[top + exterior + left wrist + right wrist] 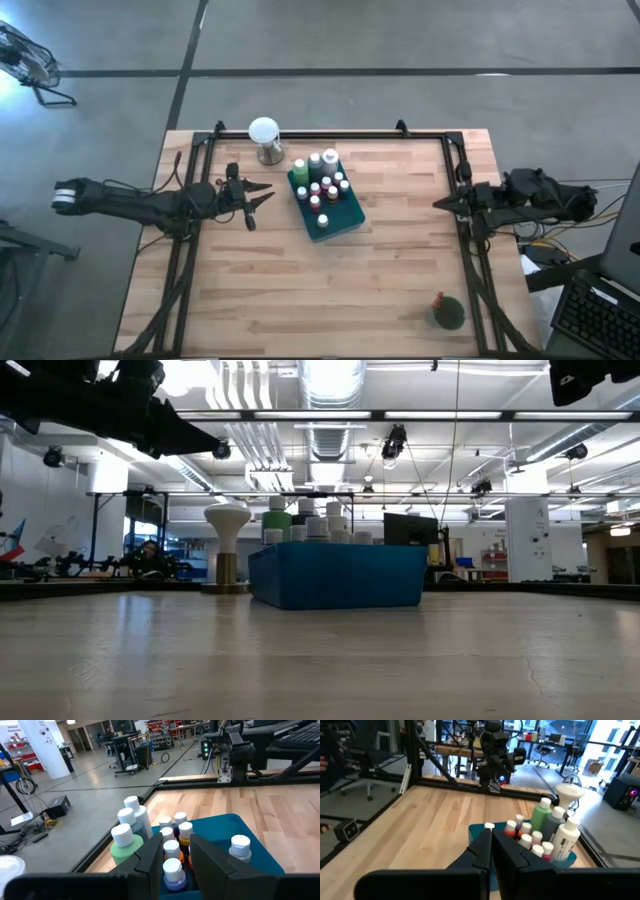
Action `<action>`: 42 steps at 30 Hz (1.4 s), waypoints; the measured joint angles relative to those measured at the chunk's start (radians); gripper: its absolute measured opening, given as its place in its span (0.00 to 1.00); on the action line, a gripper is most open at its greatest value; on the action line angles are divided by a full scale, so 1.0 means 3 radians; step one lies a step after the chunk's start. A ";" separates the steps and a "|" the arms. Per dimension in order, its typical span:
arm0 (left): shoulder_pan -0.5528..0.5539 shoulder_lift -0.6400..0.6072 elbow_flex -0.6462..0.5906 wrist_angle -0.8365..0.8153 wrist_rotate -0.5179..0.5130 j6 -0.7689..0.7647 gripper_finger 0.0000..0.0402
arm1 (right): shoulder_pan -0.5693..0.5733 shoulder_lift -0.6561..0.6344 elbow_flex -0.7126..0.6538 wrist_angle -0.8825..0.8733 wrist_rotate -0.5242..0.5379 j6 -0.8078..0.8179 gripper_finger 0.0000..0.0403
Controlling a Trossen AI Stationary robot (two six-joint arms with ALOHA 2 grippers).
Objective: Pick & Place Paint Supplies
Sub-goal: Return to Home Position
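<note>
Starting at the near edge, the table [330, 300] looks bare but for a small green object on the right, so nothing else there should block either arm. Farther in, between the centre and the far edge, the bottles [322, 182] stand upright in the blue bin [347, 217]. The left gripper [176, 841] hovers just beside the bin, fingers apart and empty; it would best rise first, then pull toward the left edge, clear of the caps. The right gripper [489, 836], pinched together on nothing, waits at the right edge. The white globe [264, 131] stands at the far edge, so no swing should go that way.
</note>
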 joint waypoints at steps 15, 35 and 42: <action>0.0001 0.0001 -0.0001 0.0000 0.0000 0.0001 0.26 | 0.0000 0.0219 -0.0001 0.0000 0.0003 -0.0001 0.02; 0.0001 0.0000 -0.0001 -0.0001 0.0000 0.0001 0.26 | 0.0000 0.0232 -0.0001 0.0000 0.0003 0.0000 0.02; 0.0001 0.0001 -0.0001 -0.0001 0.0000 0.0001 0.26 | 0.0000 0.0232 -0.0001 0.0000 0.0003 0.0000 0.02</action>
